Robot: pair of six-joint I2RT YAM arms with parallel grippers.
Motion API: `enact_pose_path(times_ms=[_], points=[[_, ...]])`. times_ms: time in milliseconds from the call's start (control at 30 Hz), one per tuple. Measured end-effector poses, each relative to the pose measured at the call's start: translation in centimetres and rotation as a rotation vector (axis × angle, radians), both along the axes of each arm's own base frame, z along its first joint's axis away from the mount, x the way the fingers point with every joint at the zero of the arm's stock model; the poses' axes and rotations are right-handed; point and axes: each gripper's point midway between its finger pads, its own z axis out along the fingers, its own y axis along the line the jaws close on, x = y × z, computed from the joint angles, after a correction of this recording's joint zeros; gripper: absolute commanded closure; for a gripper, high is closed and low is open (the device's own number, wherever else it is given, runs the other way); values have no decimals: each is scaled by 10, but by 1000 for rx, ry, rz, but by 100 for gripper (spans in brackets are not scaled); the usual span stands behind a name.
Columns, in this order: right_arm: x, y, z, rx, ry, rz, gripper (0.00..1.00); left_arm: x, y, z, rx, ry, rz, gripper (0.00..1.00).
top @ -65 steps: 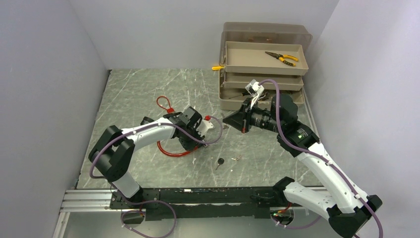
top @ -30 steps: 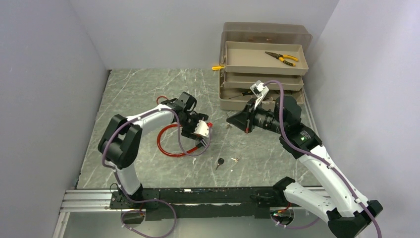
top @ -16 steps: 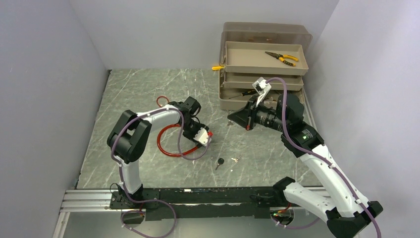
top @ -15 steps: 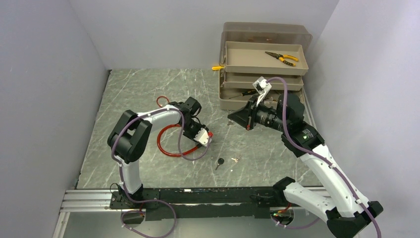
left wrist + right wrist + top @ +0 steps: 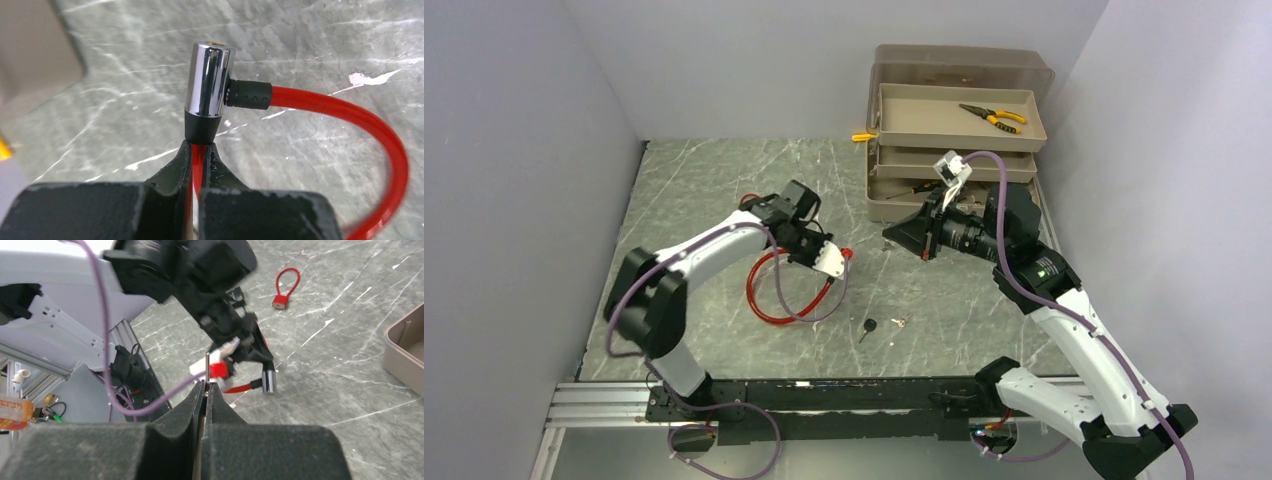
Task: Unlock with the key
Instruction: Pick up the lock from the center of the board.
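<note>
Left pincer (image 5: 198, 150) is clamped shut on the red cable (image 5: 350, 117) of the cable lock, right under the black collar of the chrome lock barrel (image 5: 209, 82). The barrel sticks out just past the fingertips, its end face pointing away from the wrist cam. The rest of the cable loops down onto the tabletop (image 5: 704, 180).

Right pincer (image 5: 205, 390) is closed on the key (image 5: 207, 367); only the thin metal shaft shows past the fingers. It's held in the air right of the left pincer, pointing toward it. Key tip is well above the barrel, key not inserted.

Also there:
- black-headed key (image 5: 867, 327) on the tabletop, nearer the bases
- small red loop lock (image 5: 285, 287)
- tiered toolbox (image 5: 954, 140) at the back, pliers (image 5: 992, 117) in the top tray
</note>
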Motion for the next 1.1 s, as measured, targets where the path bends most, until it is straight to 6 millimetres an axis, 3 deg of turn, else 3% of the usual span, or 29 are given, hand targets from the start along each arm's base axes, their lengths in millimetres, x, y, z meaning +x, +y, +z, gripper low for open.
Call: enact_pose_path(times_ms=[133, 267, 367, 633, 767, 1100], points=[[0, 2, -7, -13, 27, 11, 100, -6, 7, 61, -95, -94, 46, 100], [-3, 2, -12, -23, 47, 22, 100, -23, 19, 108, -164, -174, 49, 100], [-4, 2, -12, -27, 55, 29, 100, -36, 27, 122, -183, -188, 52, 100], [-14, 7, -15, -53, 82, 105, 100, -58, 42, 133, -201, -201, 59, 100], [-20, 11, -23, -76, 119, 168, 100, -67, 46, 166, -277, -293, 47, 100], [-33, 31, -26, -136, 139, 307, 100, -115, 52, 253, -541, -497, -52, 100]])
